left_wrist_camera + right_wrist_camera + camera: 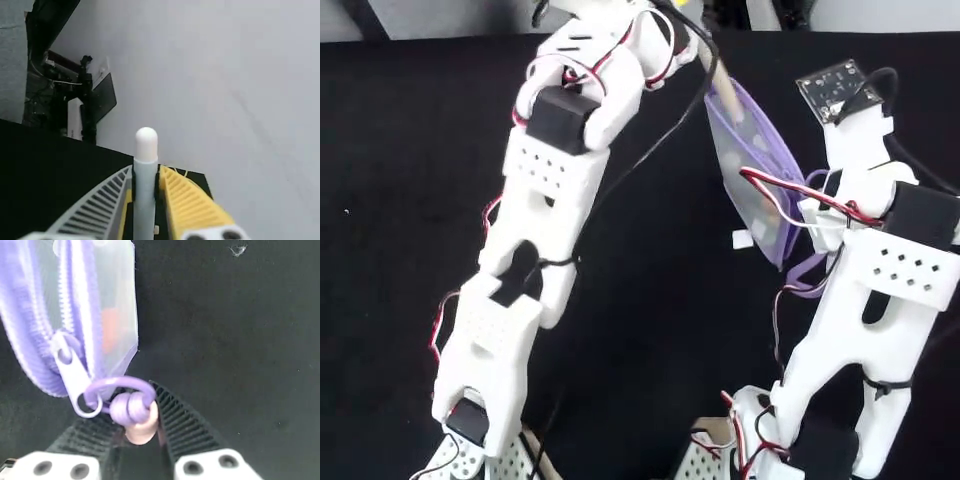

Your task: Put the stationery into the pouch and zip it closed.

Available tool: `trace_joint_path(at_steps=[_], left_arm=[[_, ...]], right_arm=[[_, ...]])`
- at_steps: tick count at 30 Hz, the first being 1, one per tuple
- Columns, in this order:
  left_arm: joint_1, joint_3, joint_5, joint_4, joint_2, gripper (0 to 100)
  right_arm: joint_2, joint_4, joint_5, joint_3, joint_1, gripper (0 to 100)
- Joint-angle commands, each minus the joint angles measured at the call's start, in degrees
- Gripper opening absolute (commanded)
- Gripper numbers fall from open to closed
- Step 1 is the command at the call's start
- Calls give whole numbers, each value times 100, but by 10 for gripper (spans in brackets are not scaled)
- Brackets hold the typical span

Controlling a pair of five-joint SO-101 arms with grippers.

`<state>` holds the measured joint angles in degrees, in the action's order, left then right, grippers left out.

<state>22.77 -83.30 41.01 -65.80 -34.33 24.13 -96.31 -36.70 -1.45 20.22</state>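
Note:
A translucent purple pouch (752,165) is lifted off the black table between the two arms. My left gripper (146,175) is shut on a pale blue pen (146,150) with a rounded white tip. From above, the left gripper (682,35) is at the far edge, and the pen (718,82) slants down to the pouch's top end. My right gripper (142,426) is shut on the purple pull cord (127,400) tied to the zipper slider (70,371). The pouch (107,300) shows something orange inside. The zipper beside the slider looks open.
The black table (410,150) spreads around both arms. A small white tag (742,238) sticks out from the pouch's side. A pale wall and some dark equipment (82,107) stand beyond the table's far edge.

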Motion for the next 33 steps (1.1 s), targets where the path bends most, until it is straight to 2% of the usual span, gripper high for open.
trace_joint_path(at_steps=[1, 3, 8, 12, 17, 22, 24, 28, 33], left_arm=[[-163, -796, -334, -123, -53, 30], [-119, -1226, -571, -387, -88, 30], [338, -989, -1152, -571, -167, 30], [725, -655, -1846, -510, -835, 30], [857, -1262, -2040, -510, -1776, 35], [778, -1191, -1987, -703, -1697, 241], [646, -1191, -2004, -791, -1530, 295], [374, -1191, -1996, -1020, -862, 338], [-92, -1191, -1960, -1099, 62, 340]], right_arm=[[154, -9, 9, -224, -44, 11], [145, 0, 9, -224, -70, 11], [136, 70, 18, -224, -88, 11], [136, 79, 18, -198, -79, 11], [136, 79, 18, -233, -53, 11], [136, 79, 18, -233, -53, 11], [136, 79, 18, -233, -53, 11], [136, 79, 53, -215, -79, 11], [136, 88, 176, -242, -79, 11]])
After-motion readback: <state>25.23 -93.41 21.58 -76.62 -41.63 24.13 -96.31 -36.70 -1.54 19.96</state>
